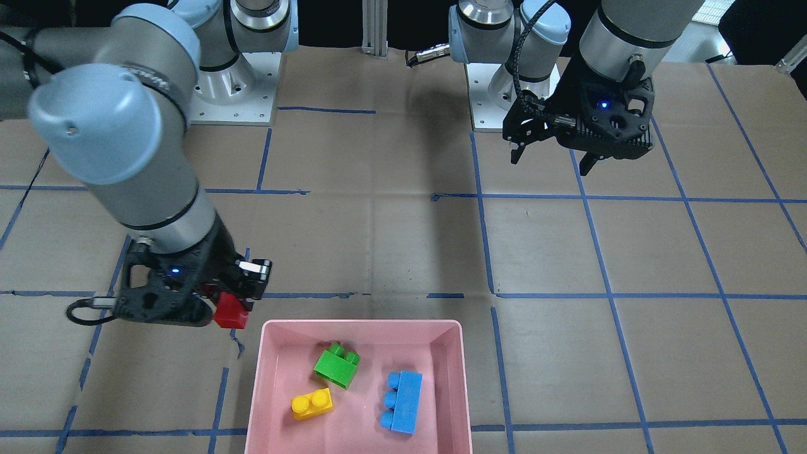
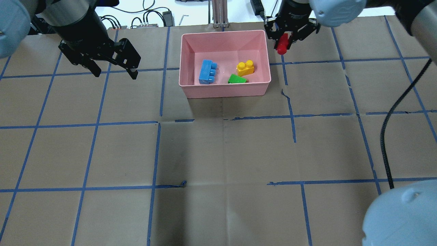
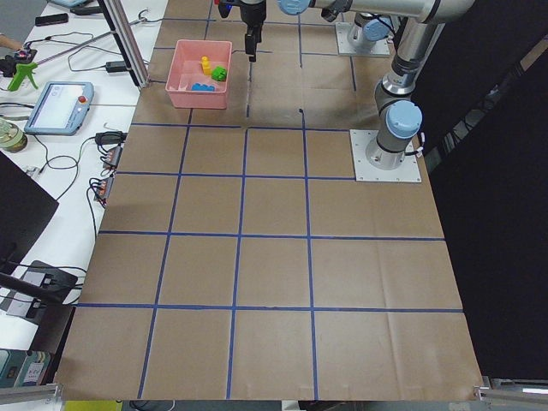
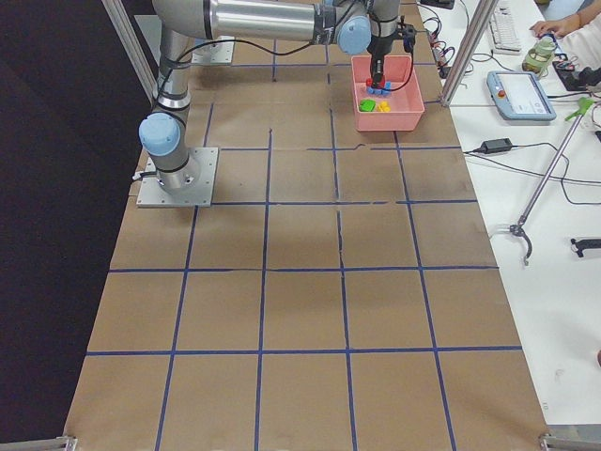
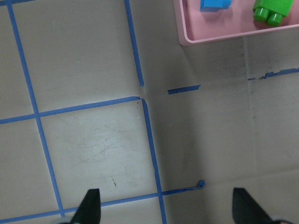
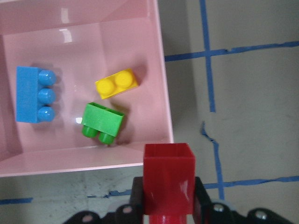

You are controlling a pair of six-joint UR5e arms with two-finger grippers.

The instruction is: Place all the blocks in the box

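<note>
1. The right gripper (image 2: 288, 37) is closed on the red block (image 2: 282, 44), with the block pinched between its two fingers and its studs turned toward the gripper's body.
2. In the overhead view, this block hangs just to the right of the box (image 2: 225, 31), outside the right wall. It seems lifted off the table (image 2: 218, 153).
3. The green block (image 1: 336, 366), the blue block (image 1: 402, 400) and the yellow block (image 1: 311, 403) already lie inside the box. I judge that the red one is the last.
4. To do the step well, the gripper should keep its height and carry the block to the left until it has fully passed the rounded rim. Only then should it go down.
5. The rim is the edge to watch. The wrist view shows the red block (image 6: 168, 175) outside the box wall (image 6: 163, 93), so an early descent could put it on the rim or on the table.
6. The best open room is the far part of the box floor, behind the blue and yellow blocks. The near right corner is crowded by the green and yellow ones.
7. It is better to open the fingers low over the floor, because a light block may bounce.
8. The left gripper (image 2: 115, 72) hangs with its jaws spread and holds nothing. It is well apart on the left of the box, so it does not stand in the path.
</note>
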